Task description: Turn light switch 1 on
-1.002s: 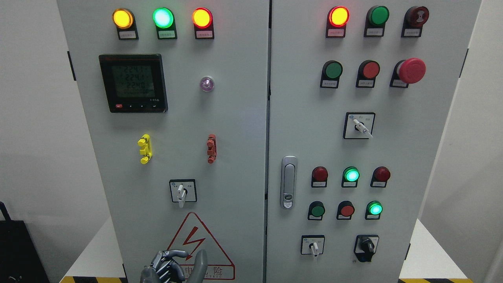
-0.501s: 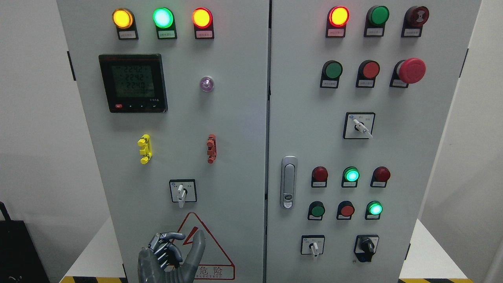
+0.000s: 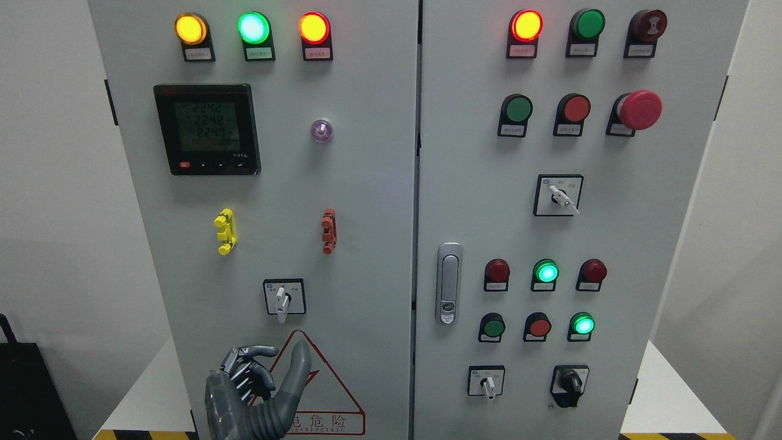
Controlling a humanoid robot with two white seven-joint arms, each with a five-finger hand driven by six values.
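A white-handled rotary switch [image 3: 281, 299] sits in a black-framed square on the left cabinet door [image 3: 366, 183], its handle pointing straight down. My left hand [image 3: 285, 355] rises from the bottom edge, below and slightly left of that switch and apart from it. Its fingers [image 3: 247, 360] are half bent, the thumb stands up apart from them, and it holds nothing. The hand covers part of the red warning triangle [image 3: 324, 385]. My right hand is out of view.
The left door also carries a digital meter [image 3: 206, 129], three lit lamps on top, a yellow clip [image 3: 225, 231] and a red clip [image 3: 328, 230]. The right door has a handle [image 3: 448, 283], push buttons, lamps, a red mushroom button [image 3: 638, 110] and more rotary switches [image 3: 487, 382].
My left hand has risen along the left door, from the bottom edge toward the rotary switch. Its fingers keep the same shape. The switch handle has not moved.
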